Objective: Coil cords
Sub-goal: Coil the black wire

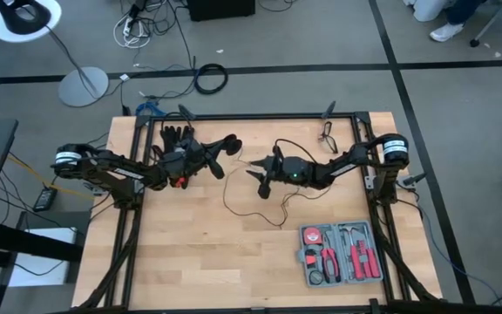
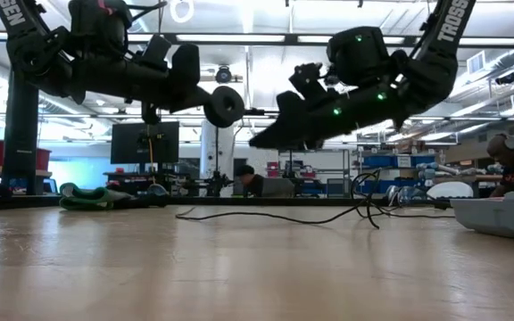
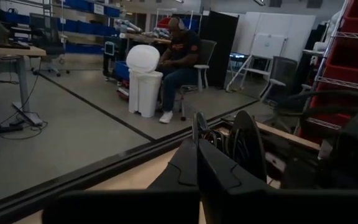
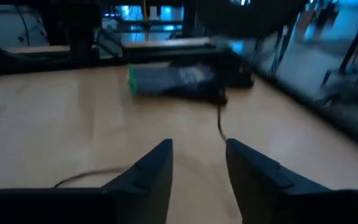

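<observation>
Above the table, the left end effector (image 1: 227, 146) grips the disc (image 1: 234, 145).

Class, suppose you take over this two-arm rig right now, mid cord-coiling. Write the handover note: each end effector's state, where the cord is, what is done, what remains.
Left end effector: shut on the round black disc at the cord's end, held above the table.
Right end effector: open, empty, raised mid-table.
Thin black wire: lies loose across the table between the arms, bunched near the right arm.
Done: disc end lifted.
Left: no tidy coil visible; the wire remains to be gathered and coiled.
</observation>
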